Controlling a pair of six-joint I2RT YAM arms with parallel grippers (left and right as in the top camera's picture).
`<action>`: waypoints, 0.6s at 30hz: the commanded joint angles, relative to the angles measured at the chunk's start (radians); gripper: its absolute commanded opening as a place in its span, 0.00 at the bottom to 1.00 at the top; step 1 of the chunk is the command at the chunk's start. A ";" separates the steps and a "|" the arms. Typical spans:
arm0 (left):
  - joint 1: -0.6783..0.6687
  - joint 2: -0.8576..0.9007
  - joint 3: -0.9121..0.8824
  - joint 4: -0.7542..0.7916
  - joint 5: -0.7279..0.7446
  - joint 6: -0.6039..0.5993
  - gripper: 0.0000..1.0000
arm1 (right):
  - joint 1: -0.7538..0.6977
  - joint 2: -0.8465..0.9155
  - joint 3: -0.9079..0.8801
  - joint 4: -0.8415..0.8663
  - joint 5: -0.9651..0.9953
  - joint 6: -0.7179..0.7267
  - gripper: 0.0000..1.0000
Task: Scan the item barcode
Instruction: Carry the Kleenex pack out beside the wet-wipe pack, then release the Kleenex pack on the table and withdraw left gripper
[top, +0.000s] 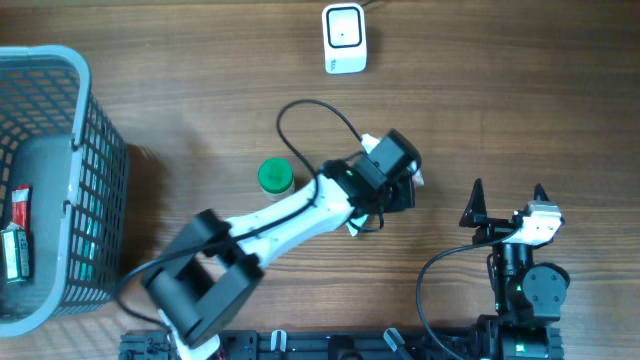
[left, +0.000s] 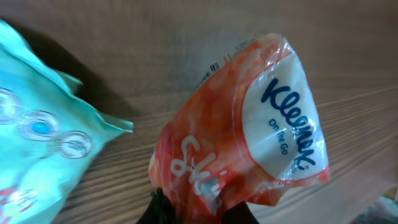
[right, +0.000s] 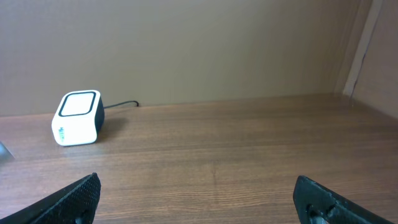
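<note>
One Kleenex pack (left: 249, 124) sits clamped in your left gripper (left: 199, 216), seemingly by one end. Your right gripper (top: 507, 197), lower right overhead, gapes wide and empty.

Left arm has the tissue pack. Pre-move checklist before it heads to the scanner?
1. Left gripper shut on the orange plastic Kleenex tissue pack: ok.
2. Barcode stripes on the pack's edge turned toward the scanner: cannot tell.
3. White box-shaped scanner uncovered, nothing on it: ok.
4. Wooden table bare between pack and scanner: ok.
5. Right gripper open, off to the side: ok.
6. Green-lidded jar off the route: ok.
</note>
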 joint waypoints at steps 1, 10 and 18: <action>-0.007 0.039 0.004 -0.002 0.020 0.006 0.04 | -0.006 -0.003 -0.001 0.003 -0.009 -0.010 1.00; -0.006 0.002 0.005 -0.126 0.015 0.006 0.53 | -0.006 -0.003 -0.001 0.003 -0.009 -0.010 1.00; -0.006 -0.197 0.005 -0.254 -0.165 0.052 1.00 | -0.006 -0.003 -0.001 0.003 -0.009 -0.010 1.00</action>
